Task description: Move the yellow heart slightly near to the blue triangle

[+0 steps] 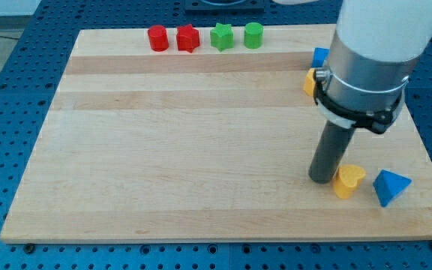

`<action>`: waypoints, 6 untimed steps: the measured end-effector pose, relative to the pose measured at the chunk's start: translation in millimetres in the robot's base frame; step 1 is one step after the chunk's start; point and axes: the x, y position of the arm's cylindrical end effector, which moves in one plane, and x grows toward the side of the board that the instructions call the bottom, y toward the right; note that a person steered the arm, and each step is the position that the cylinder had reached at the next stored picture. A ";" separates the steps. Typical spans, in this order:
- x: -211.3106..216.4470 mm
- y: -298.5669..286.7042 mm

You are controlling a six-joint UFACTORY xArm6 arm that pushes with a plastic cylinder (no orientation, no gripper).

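The yellow heart (347, 181) lies on the wooden board (201, 150) near the view's bottom right. The blue triangle (391, 186) lies just to its right, a small gap between them. My tip (322, 178) rests on the board directly left of the yellow heart, touching or almost touching its left side. The arm's wide body hangs above and hides part of the board at the upper right.
A red cylinder (157, 37), a red star (188, 38), a green star (222, 36) and a green cylinder (253, 34) stand in a row along the top edge. A blue block (319, 56) and a yellow block (309, 81) are partly hidden behind the arm.
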 end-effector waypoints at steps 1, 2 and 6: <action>1.7 12.6; 1.7 23.1; 0.1 24.5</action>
